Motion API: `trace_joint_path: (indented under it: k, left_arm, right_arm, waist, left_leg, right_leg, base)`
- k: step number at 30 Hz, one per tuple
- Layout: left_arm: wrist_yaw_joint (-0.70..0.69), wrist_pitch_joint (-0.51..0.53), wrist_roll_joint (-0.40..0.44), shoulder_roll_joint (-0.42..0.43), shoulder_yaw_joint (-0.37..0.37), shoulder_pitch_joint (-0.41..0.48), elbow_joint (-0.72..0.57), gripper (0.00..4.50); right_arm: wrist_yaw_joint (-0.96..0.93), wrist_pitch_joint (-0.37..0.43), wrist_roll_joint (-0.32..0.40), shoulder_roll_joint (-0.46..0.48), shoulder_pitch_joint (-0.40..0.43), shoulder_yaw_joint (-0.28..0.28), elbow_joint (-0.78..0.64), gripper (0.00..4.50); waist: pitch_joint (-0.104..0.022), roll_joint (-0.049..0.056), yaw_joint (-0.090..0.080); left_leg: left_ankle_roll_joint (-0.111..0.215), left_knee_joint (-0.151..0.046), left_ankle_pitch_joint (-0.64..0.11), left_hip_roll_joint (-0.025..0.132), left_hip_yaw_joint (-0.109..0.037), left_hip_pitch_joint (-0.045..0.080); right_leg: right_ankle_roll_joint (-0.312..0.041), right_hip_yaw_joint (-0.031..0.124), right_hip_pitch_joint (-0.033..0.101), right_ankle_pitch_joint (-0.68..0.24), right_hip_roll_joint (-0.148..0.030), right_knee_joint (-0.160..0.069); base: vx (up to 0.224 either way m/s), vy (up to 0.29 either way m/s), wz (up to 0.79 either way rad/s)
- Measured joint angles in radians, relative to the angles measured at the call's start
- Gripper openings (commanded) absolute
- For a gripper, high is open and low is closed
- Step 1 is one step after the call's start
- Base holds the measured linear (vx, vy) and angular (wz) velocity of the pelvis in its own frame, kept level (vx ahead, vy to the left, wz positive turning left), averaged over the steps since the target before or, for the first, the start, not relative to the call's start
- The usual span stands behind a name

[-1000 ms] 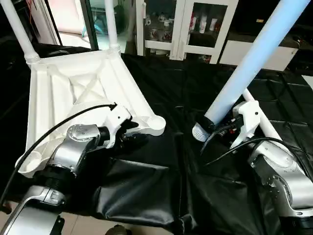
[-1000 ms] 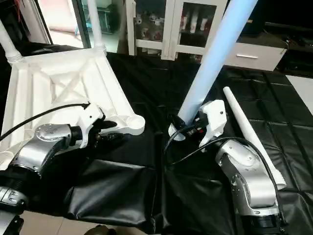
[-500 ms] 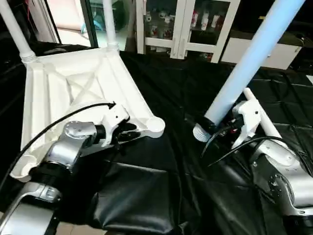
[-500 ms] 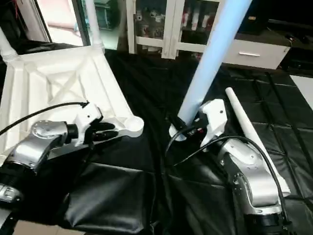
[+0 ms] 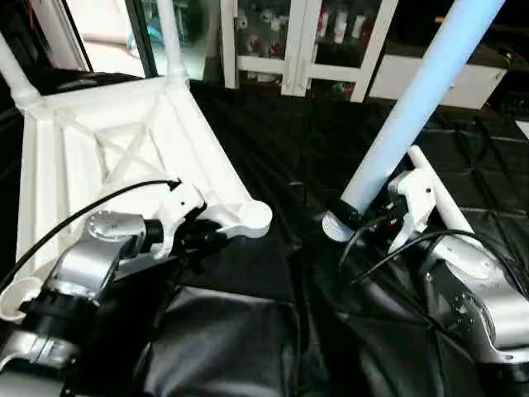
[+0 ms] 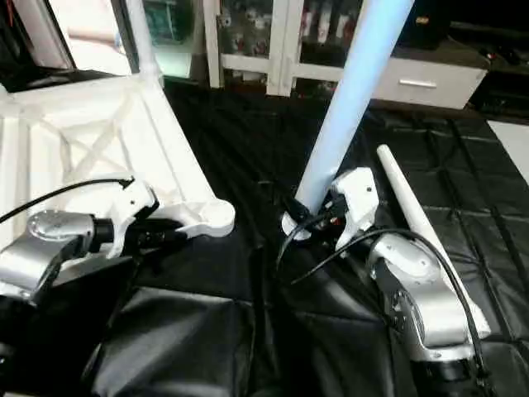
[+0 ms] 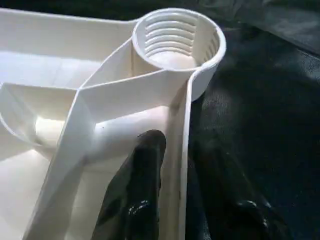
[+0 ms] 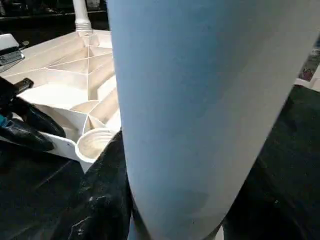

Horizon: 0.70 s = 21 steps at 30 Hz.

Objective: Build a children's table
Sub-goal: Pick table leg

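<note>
White tabletop rim (image 7: 182, 125) sits between left claw (image 7: 172, 170) fingers.

A black-sheeted work table (image 5: 281, 141) carries the upturned white table top (image 5: 124, 157) and one loose leg (image 6: 421, 227).

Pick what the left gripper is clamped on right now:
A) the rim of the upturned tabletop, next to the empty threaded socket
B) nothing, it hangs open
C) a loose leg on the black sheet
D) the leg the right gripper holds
A: the left gripper has one finger inside and one outside the rim of the tabletop, just short of the empty socket.
</note>
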Motion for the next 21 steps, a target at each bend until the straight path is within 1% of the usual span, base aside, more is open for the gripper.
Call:
trace_joint_path:
  k: [10, 14, 21]
  left_arm:
    - [0.015, 0.061, 0.011, 0.050, 0.000, 0.056, -0.096, 1.65]
    - [0.029, 0.079, 0.010, 0.064, 0.019, 0.086, -0.138, 1.65]
    - [0.034, 0.065, 0.010, 0.084, 0.025, 0.124, -0.182, 1.65]
  right_arm:
    - [0.001, -0.002, 0.000, 0.006, -0.003, 0.011, 0.002, 1.88]
    - [0.001, -0.002, 0.000, 0.006, -0.003, 0.011, 0.002, 1.88]
    - [0.002, -0.002, 0.000, 0.007, -0.003, 0.011, 0.002, 1.88]
  waist:
    - [0.000, 0.000, -0.003]
    - [0.000, 0.000, -0.002]
    - [0.000, -0.001, -0.002]
  left_leg:
    - [-0.002, 0.000, 0.001, 0.000, 0.001, 0.001]
    - [-0.002, 0.000, 0.001, 0.000, 0.001, 0.001]
    - [-0.002, 0.000, 0.001, 0.000, 0.001, 0.001]
  right_leg:
    - [0.000, 0.001, 0.001, 0.000, 0.000, 0.000]
    - [0.000, 0.001, 0.000, 0.000, 0.000, 0.001]
    - [0.000, 0.001, 0.000, 0.000, 0.000, 0.001]
  base:
    - [0.000, 0.000, 0.00]
    - [0.000, 0.000, 0.00]
    - [0.000, 0.000, 0.00]
